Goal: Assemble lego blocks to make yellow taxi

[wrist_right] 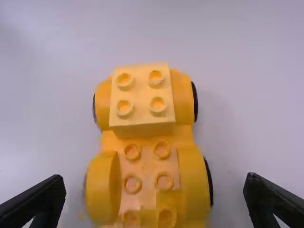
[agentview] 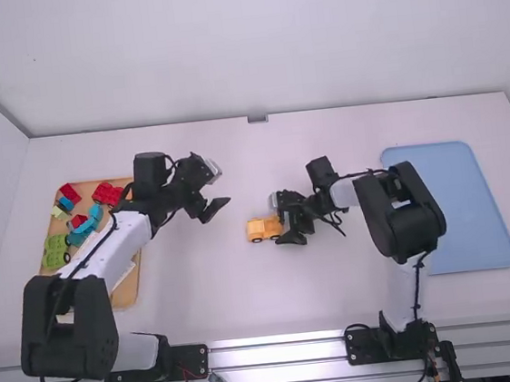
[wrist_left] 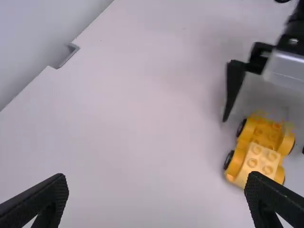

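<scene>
A yellow wheeled toy-brick car base [wrist_right: 148, 154] is set upright on its black wheels near the middle of the white worktop [agentview: 202, 297], where it can be reached from both sides. On one end of it a paler yellow square block [wrist_right: 142, 97] is carried, studs upward, presumably as the cab; the rest of the deck is left bare, perhaps for another piece.

The car is flanked by the right pincer [wrist_right: 155, 176], whose fingers are spread wide, with a gap left on either side. Nothing is gripped; the pose seems suited to steadying or grasping the body. Should the fingers be closed off-centre, the car could be rolled or turned.

The left pincer [wrist_left: 156, 176] is held apart from the car, towards the parts side, also open and empty, so that room is left for the other arm.

Beyond, red, blue and green pieces are kept in a tan tray [agentview: 125, 296] by the left arm, while a flat blue tray [agentview: 462, 210] is placed at the right, possibly for finished work.
</scene>
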Motion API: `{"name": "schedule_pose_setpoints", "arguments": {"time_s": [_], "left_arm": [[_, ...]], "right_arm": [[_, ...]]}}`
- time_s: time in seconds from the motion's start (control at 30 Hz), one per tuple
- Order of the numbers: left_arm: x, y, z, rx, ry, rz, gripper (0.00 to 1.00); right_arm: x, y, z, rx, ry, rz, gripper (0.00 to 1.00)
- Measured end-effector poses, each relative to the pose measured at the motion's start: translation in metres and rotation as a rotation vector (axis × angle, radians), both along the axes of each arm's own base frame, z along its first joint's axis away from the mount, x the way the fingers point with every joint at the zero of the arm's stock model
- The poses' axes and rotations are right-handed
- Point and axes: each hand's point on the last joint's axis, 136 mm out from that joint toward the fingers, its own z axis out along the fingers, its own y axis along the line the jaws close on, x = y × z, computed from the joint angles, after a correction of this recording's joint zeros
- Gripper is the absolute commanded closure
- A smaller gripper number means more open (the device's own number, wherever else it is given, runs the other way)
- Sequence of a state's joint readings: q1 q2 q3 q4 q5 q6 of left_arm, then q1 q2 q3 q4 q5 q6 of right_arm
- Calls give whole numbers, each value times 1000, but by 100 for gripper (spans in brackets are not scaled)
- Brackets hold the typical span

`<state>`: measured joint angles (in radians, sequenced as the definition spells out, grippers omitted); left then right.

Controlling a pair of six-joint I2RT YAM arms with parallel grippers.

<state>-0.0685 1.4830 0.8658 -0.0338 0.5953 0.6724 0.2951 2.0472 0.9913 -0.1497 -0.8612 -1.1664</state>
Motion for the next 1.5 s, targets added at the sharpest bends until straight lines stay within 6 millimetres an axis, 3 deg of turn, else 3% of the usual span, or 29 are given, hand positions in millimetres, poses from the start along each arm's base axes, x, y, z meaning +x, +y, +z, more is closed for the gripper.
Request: {"name": "schedule_pose_setpoints", "arguments": {"time_s": [0.13,0.23,0.27,0.33,0.4,0.53,0.8,0.9,0.97,1.13,1.5], "left_arm": [[13,26,-1,-44,60,177,1],[23,64,-10,-58,139,426,1],[23,65,-10,-58,143,437,1],[20,92,-23,-28,208,614,1],[15,105,-30,0,242,688,1],[-14,142,-52,104,388,907,1],[-66,217,-53,187,597,1175,2],[-87,238,-56,193,658,1244,14],[-96,253,-57,181,677,1298,30],[-99,263,-61,164,671,1319,45],[-93,247,-81,132,682,1197,46]], "right_arm": [[4,-12,28,-85,-53,-36,1],[16,-22,47,-154,-146,-73,1],[17,-23,47,-160,-153,-76,1],[24,-29,48,-206,-195,-97,1],[29,-33,46,-232,-218,-108,1],[44,-40,44,-280,-277,-141,1],[64,-48,47,-315,-355,-186,1],[70,-50,49,-323,-378,-204,1],[74,-50,51,-323,-388,-225,1],[85,-48,57,-300,-394,-286,1],[90,-45,63,-261,-375,-338,1]]}}
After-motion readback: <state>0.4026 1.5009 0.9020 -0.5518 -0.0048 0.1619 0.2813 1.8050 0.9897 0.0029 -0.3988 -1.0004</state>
